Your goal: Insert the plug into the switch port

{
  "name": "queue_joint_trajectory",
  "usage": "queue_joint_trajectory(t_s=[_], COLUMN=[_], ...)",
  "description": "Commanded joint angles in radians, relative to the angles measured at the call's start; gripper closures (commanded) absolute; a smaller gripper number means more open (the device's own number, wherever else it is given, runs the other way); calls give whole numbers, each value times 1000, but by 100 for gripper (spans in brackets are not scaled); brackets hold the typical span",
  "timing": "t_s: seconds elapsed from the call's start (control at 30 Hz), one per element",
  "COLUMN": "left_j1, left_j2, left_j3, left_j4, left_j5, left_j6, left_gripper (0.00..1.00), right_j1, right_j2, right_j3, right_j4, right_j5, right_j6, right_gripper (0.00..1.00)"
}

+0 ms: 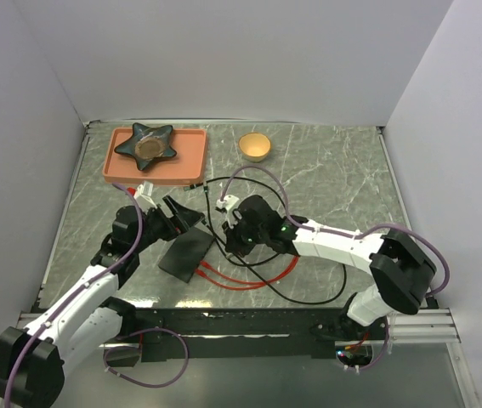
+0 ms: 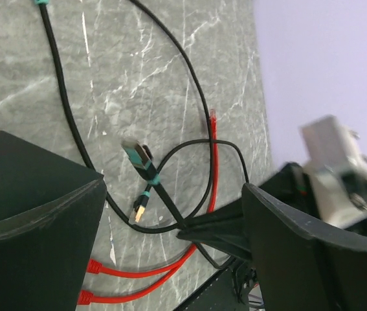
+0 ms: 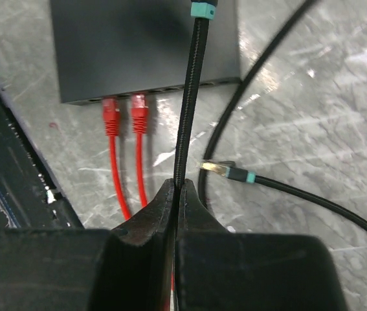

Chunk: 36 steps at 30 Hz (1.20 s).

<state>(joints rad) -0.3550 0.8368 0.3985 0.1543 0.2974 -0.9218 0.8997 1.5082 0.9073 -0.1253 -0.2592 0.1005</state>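
At the top edge of the right wrist view, the black braided cable (image 3: 186,123) runs out of the frame just past its teal collar, so the plug on that end is cut off there. The plug (image 2: 134,152) shows only in the left wrist view, near the middle of the frame, with its metal tip pointing to the upper left. In the overhead view it is too small to make out.

The right pincer (image 3: 178,189), at the lower middle of its own view, has its fingers pressed together, and they pinch this cable a little way behind the plug. From the fingertips the cable rises straight up the frame and crosses the row where each switch port (image 3: 160,89) sits, along the lower edge of the black switch (image 3: 118,45) in the upper left. Whether the cable touches the box, I cannot tell. Two red plugs (image 3: 123,111) sit in the ports left of the cable. A second plug with gold tip (image 3: 217,168) lies loose on the table, just right of the fingertips.

The left pincer (image 1: 181,217) is spread wide and holds nothing. Its fingers fill both lower corners of its own view and hide most of the switch.
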Motion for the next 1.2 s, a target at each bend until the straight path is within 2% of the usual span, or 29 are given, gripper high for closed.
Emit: queue_joint_trajectory(t_s=[0.0,0.13,0.27,0.43,0.63,0.77,0.87,1.03,1.1,1.17], left_j1=[-2,-2,-2,-2,-2,-2,-4,-22,-29,-36], left_j2=[5,-2,4,41,41,44,54,70,67,65], left_j3=[5,5,-13,-21,-46,-49,-59,-55,-49,-43], left_j4=[54,37,71,126,186,206,253,272,249,237], left_j5=[-7,-37,-23,-4,8,19,52,80,69,57], left_j6=[5,9,6,0,-23,-26,-34,-25,-17,-5], left_gripper=[10,12,21,30,48,64,70,66,56,51], right_j1=[28,47,61,61,62,61,62,61,61,61], right_j2=[-71,-95,-126,-166,-200,-198,-195,-195,-198,-206], right_j3=[-5,-21,-27,-51,-82,-91,-94,-88,-87,-85], right_j4=[41,33,23,44,70,76,81,92,96,99], right_j5=[29,31,49,0,-57,-63,-58,-60,-60,-63], right_j6=[-35,-45,-45,-51,-58,-47,-38,-30,-24,-24], right_gripper=[100,100,100,100,100,100,100,100,100,100])
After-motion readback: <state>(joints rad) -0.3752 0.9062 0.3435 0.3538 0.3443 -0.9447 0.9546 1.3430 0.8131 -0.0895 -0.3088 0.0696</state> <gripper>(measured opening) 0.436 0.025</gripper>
